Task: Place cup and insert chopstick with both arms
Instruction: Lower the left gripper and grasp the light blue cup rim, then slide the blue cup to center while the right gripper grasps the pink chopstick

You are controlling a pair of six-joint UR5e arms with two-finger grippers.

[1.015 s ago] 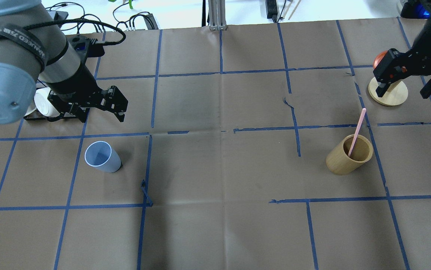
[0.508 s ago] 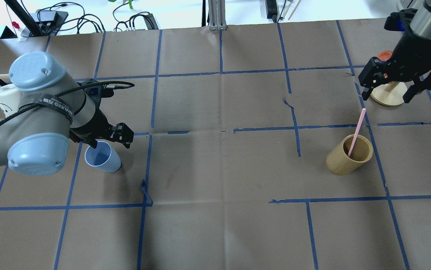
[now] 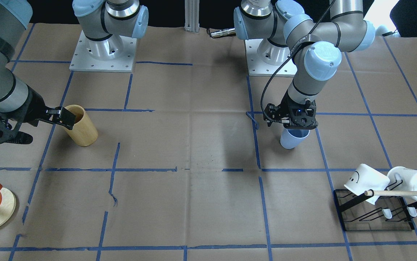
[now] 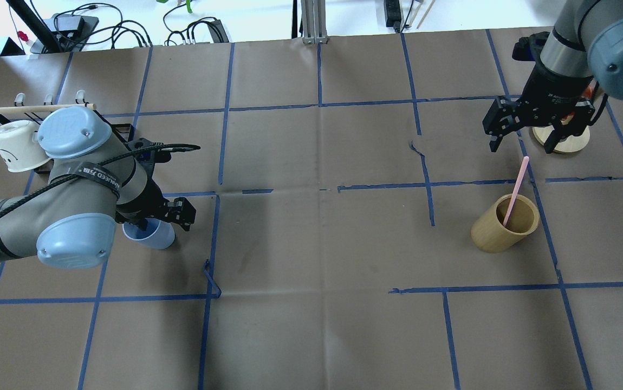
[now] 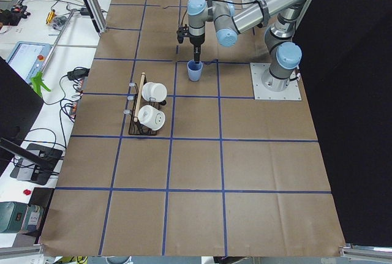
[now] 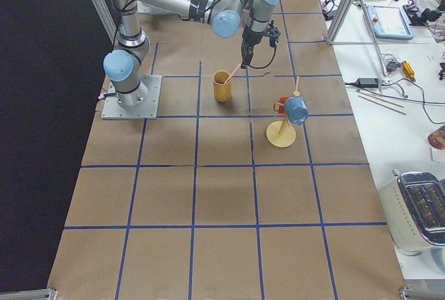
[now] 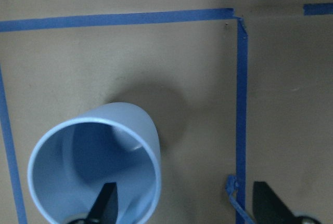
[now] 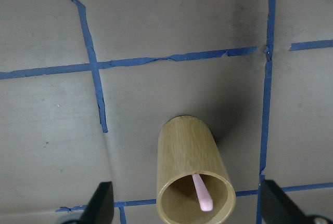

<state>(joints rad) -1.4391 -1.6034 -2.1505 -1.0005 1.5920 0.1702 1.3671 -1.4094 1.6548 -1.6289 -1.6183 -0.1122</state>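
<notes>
The light-blue cup (image 4: 155, 236) stands upright on the left of the table; it also shows in the left wrist view (image 7: 93, 151). My left gripper (image 4: 153, 215) is open and low over it, with one finger inside the rim and the other outside, not closed on the wall. The pale-pink chopstick (image 4: 516, 187) leans in a tan wooden cylinder (image 4: 498, 233) on the right, and shows in the right wrist view (image 8: 202, 194). My right gripper (image 4: 521, 144) is open and empty, hovering just beyond the stick's top end.
A black rack (image 4: 122, 130) with white mugs (image 4: 13, 143) and a long wooden rod (image 4: 35, 109) sits behind my left arm. A round wooden stand (image 4: 563, 142) with an orange piece lies far right, behind my right gripper.
My left gripper has come down from behind the cup onto its rim. My right gripper has moved left from over the round stand towards the chopstick's top.
</notes>
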